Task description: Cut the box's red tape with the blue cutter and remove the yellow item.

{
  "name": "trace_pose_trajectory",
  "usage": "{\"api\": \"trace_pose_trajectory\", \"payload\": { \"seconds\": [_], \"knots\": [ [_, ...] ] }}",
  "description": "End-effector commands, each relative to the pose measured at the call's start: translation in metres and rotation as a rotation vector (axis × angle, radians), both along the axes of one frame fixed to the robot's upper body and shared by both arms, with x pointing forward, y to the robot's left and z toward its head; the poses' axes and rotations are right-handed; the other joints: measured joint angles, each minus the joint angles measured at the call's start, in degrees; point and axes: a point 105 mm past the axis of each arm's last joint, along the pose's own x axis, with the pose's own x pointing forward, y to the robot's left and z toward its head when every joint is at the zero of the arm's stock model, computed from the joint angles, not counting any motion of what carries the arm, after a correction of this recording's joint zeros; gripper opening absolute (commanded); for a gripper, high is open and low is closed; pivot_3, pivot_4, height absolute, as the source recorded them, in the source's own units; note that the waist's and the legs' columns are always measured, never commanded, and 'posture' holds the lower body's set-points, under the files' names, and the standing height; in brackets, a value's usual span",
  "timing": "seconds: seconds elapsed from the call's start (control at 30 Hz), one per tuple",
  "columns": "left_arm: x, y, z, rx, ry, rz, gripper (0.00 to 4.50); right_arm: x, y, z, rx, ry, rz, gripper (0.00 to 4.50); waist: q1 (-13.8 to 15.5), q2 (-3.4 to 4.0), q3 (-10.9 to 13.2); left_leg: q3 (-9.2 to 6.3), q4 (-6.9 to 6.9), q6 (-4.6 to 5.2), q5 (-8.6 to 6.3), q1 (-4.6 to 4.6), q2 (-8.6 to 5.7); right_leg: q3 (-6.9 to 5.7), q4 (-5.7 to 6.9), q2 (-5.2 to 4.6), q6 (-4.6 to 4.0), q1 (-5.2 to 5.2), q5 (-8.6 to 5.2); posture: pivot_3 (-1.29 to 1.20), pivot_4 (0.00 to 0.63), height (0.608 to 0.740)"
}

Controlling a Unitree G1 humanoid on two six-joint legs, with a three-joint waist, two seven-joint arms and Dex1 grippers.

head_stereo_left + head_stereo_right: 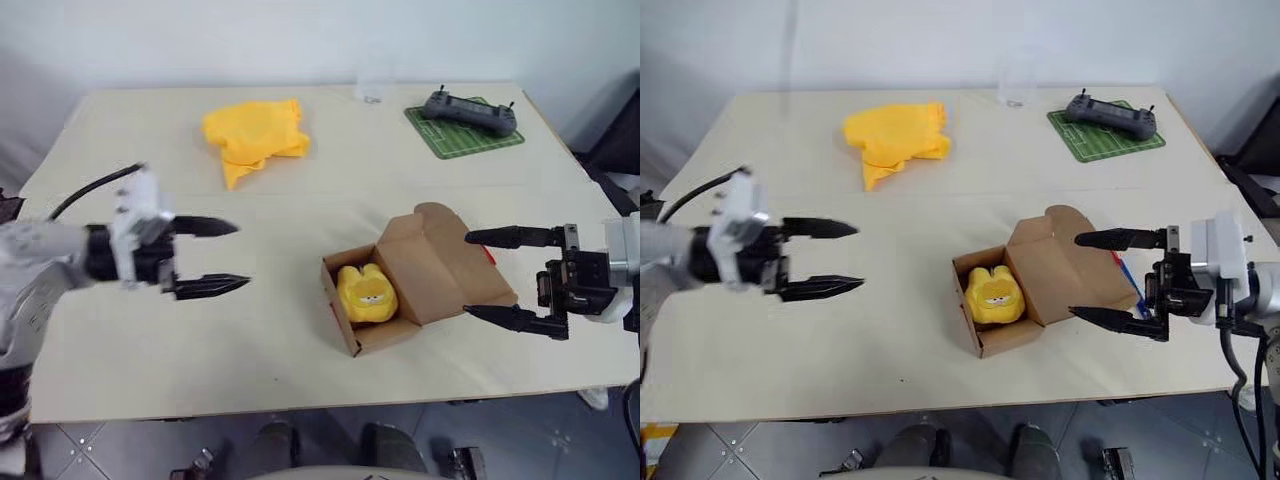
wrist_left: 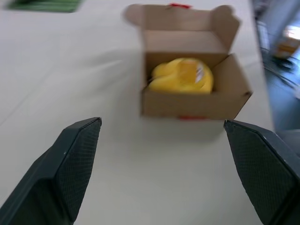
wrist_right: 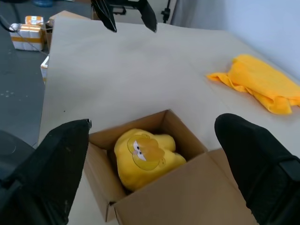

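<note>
two grippers hung above the table (image 1: 150,340), both with fingers spread wide and nothing between them. the left gripper (image 1: 226,257) hovered over the bare left part of the table, well apart from the box (image 1: 420,285), its fingers aimed toward it. the right gripper (image 1: 1098,278) was just beside the box on the right, one finger reaching over the opened lid and the other by the lid's near edge; whether either finger touched the cardboard could not be told.

the box stood near the table's front edge, right of centre, with its lid raised and leaning back toward the right gripper and its side flaps standing out. the yellow item (image 1: 366,294) sat inside the open box, a rounded plush lump with a cartoon face, still lower than the box walls and touched by neither gripper. a sliver of red tape (image 2: 190,117) showed at the bottom edge of the box's front wall, and another bit of red at the lid's far rim. the blue cutter (image 1: 1126,277) lay on the table, mostly hidden behind the lid, next to the right gripper.

far back on the table lay a crumpled yellow cloth (image 1: 256,135), and toward the far right corner a green mat (image 1: 463,131) with a grey controller (image 1: 470,110) on it.
</note>
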Motion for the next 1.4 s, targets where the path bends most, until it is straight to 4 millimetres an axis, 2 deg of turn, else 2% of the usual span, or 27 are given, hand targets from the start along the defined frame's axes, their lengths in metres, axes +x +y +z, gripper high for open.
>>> {"api": "trace_pose_trajectory", "payload": {
  "seconds": [0.03,0.17,0.27,0.43,0.57,0.7,0.73,0.8,0.87,0.97,1.07,1.27,1.3,1.33,1.4],
  "knots": [
    [0.019,-0.044,-0.001,0.137,0.012,-0.087,4.45,-0.007,-0.004,0.006,-0.039,0.016,-0.038,4.50,0.1,-0.08,0.1,0.12,0.04,-0.02,0.01,-0.05,0.00,-0.09,0.03,0.04,0.00,-0.01,0.00,0.00,0.150,0.740],
    [0.036,-0.087,-0.014,0.231,0.047,-0.091,4.45,-0.010,-0.007,0.005,-0.058,0.027,-0.078,4.50,0.0,-0.08,0.1,0.27,0.10,-0.02,0.02,-0.10,-0.04,-0.11,-0.04,0.04,0.00,0.02,0.00,0.00,0.150,0.740],
    [0.035,-0.119,-0.028,0.301,0.069,-0.124,4.45,-0.015,-0.010,0.001,-0.070,0.028,-0.108,4.50,0.0,-0.17,0.1,0.28,0.10,-0.01,0.01,-0.14,-0.02,-0.09,-0.08,0.04,0.00,0.00,-0.01,0.00,0.150,0.740],
    [0.035,-0.150,-0.063,0.448,0.008,-0.187,4.45,-0.017,-0.009,0.002,-0.053,0.016,-0.162,4.50,0.0,-0.20,0.1,0.26,0.14,-0.01,0.02,-0.14,-0.01,-0.09,-0.09,0.05,0.00,0.01,-0.01,0.00,0.150,0.740],
    [0.037,-0.156,-0.081,0.521,-0.035,-0.218,4.45,-0.020,-0.007,0.003,-0.042,0.013,-0.184,4.50,0.1,-0.22,0.1,0.23,0.29,-0.01,0.02,-0.19,0.00,-0.08,-0.09,0.04,0.00,0.03,-0.01,0.00,0.150,0.740],
    [0.047,-0.151,-0.102,0.618,-0.109,-0.228,4.45,-0.023,-0.009,0.001,-0.047,0.027,-0.212,4.50,0.2,-0.22,0.1,0.15,0.39,0.00,0.02,-0.17,0.01,-0.05,-0.07,0.04,0.00,0.09,-0.01,0.00,0.150,0.740],
    [0.051,-0.151,-0.104,0.630,-0.127,-0.226,4.28,-0.023,-0.009,0.000,-0.049,0.028,-0.222,4.50,0.4,-0.22,0.1,0.16,0.40,0.01,0.02,-0.18,0.00,-0.04,-0.07,0.04,0.00,0.09,-0.01,0.00,0.150,0.740],
    [0.065,-0.156,-0.098,0.592,-0.182,-0.179,3.87,-0.023,-0.011,-0.002,-0.052,0.024,-0.241,4.50,0.9,-0.21,0.1,0.16,0.45,0.02,0.03,-0.15,0.00,-0.01,-0.07,0.04,0.00,0.12,0.00,0.00,0.150,0.740],
    [0.071,-0.164,-0.083,0.514,-0.210,-0.168,3.31,-0.022,-0.013,-0.003,-0.044,0.015,-0.262,4.50,1.5,-0.21,0.1,0.15,0.48,0.07,0.06,-0.13,-0.01,0.01,-0.07,0.02,0.00,0.16,0.00,0.00,0.150,0.740],
    [0.070,-0.174,-0.062,0.385,-0.197,-0.198,2.45,-0.022,-0.016,-0.007,-0.028,0.011,-0.284,4.50,1.6,-0.22,0.1,0.08,0.56,0.16,0.11,-0.15,-0.05,0.03,-0.09,-0.04,-0.01,0.20,0.00,0.00,0.150,0.740],
    [0.068,-0.175,-0.043,0.253,-0.132,-0.232,1.60,-0.023,-0.016,-0.013,-0.013,0.030,-0.290,4.50,1.4,-0.22,0.1,0.04,0.55,0.16,0.12,-0.19,-0.06,0.05,-0.07,-0.05,-0.01,0.12,0.00,0.00,0.150,0.740],
    [0.070,-0.157,-0.003,-0.025,-0.116,-0.275,0.11,-0.022,-0.014,-0.017,0.042,0.062,-0.290,4.50,1.2,-0.22,0.1,0.14,0.44,0.14,0.12,-0.19,-0.03,-0.08,0.10,-0.01,0.00,0.04,0.00,0.00,0.150,0.740],
    [0.070,-0.151,0.011,-0.122,-0.113,-0.273,0.01,-0.021,-0.013,-0.017,0.057,0.058,-0.288,4.50,1.2,-0.22,0.1,0.14,0.44,0.14,0.12,-0.19,-0.03,-0.08,0.09,-0.01,0.00,0.04,0.01,0.00,0.150,0.740],
    [0.073,-0.139,0.031,-0.250,-0.121,-0.244,0.01,-0.019,-0.010,-0.016,0.086,0.050,-0.282,4.50,1.2,-0.23,0.2,0.13,0.45,0.14,0.12,-0.19,-0.03,-0.07,0.10,-0.02,0.00,0.04,0.01,0.00,0.150,0.740],
    [0.075,-0.117,0.057,-0.434,-0.115,-0.201,0.01,-0.016,-0.005,-0.014,0.126,0.035,-0.268,4.50,0.9,-0.25,0.2,0.03,0.48,0.14,0.12,-0.19,0.00,-0.05,0.10,-0.02,0.01,0.04,0.01,0.00,0.150,0.740]
  ]
}}
